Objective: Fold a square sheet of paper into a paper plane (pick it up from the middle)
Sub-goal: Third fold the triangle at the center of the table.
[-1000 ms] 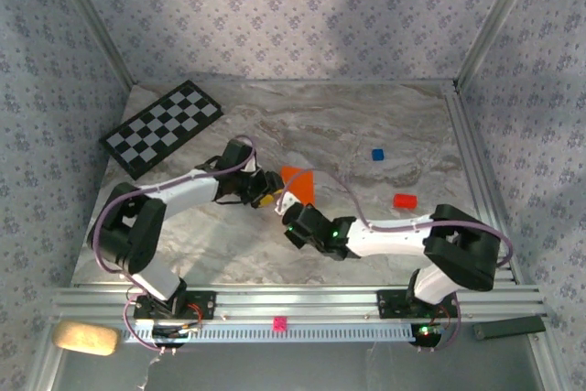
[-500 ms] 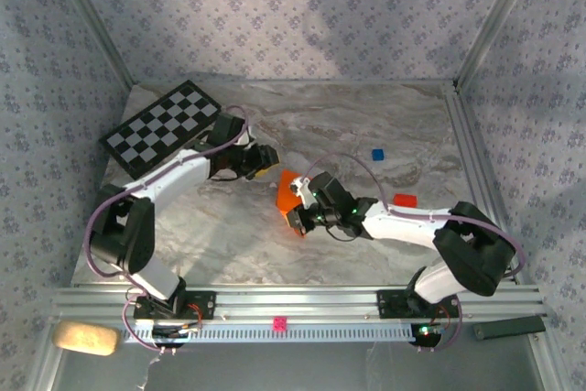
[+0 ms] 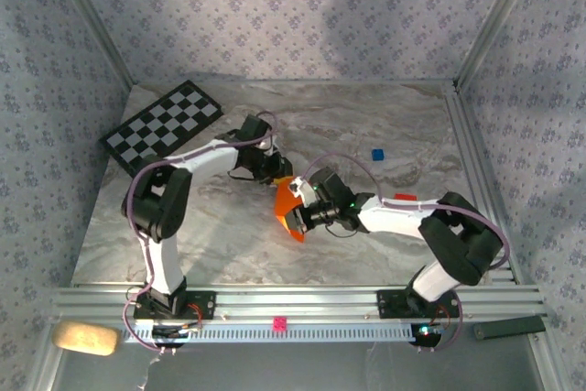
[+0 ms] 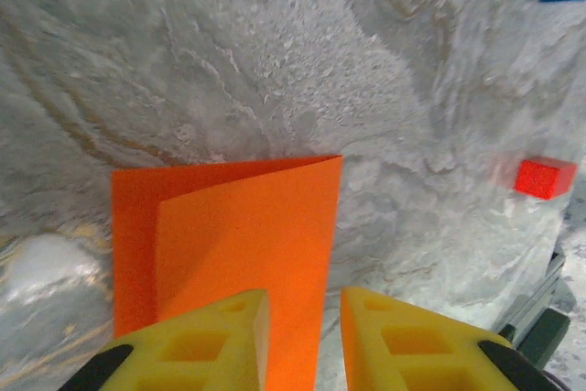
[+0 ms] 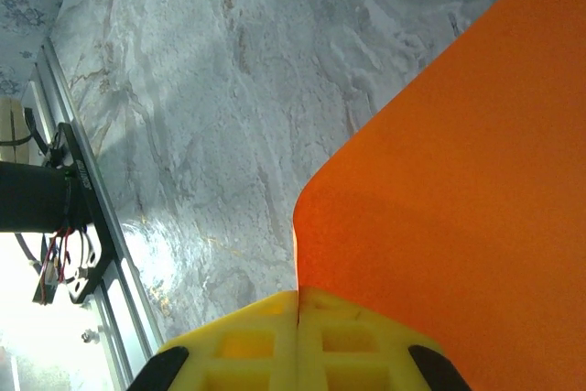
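**A:** From the top camera, where is the square sheet of paper [image 3: 287, 199]?

**B:** Mid-table, between the two arms. The right gripper [image 3: 299, 215] has it from the right-hand side, and the left gripper [image 3: 276, 174] sits just beside its far end. Its long axis looks to run from far to near.

**A:** And from the left wrist?

**B:** The sheet [image 4: 238, 226] is doubled over, with one layer lying on the other. Most of it spreads to the left of the left gripper [image 4: 304, 298], and its right edge runs straight away from the slot. The yellow fingers [image 4: 229, 318] stand a narrow gap apart, too wide to pinch thin paper, so that gripper is released. A red cube [image 4: 545, 177] lies well off to the right.

**A:** Right wrist?

**B:** The right gripper [image 5: 298, 294] is clenched, fingers pressed together on the sheet's [image 5: 458, 180] corner. The paper fans up and to the right above the marble table [image 5: 183, 89].

**A:** So what does the next move turn on?

**B:** Probably that edge in the left slot. The right arm holds and the left is lined up along the edge, so a small sideways error would miss it.
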Motion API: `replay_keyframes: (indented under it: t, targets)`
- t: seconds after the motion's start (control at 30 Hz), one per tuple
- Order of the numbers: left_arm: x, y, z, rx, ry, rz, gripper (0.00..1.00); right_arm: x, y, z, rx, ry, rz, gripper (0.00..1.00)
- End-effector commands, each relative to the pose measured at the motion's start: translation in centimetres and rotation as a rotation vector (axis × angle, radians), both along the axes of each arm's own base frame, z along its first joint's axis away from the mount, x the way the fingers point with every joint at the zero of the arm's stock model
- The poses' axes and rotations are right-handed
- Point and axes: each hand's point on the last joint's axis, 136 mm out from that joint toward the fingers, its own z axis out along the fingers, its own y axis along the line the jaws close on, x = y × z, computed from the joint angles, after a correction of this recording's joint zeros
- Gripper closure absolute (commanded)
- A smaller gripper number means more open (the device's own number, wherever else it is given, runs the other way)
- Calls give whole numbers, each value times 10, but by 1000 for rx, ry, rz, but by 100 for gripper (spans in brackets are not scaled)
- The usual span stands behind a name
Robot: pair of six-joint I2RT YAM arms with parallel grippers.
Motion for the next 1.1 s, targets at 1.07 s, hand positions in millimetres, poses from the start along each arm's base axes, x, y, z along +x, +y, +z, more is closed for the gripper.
replay_keyframes:
  t: [1.07]
  targets:
    - [-25,11,-66,196,76,-76,77,36,-35,-40,-147,90,-127,97]
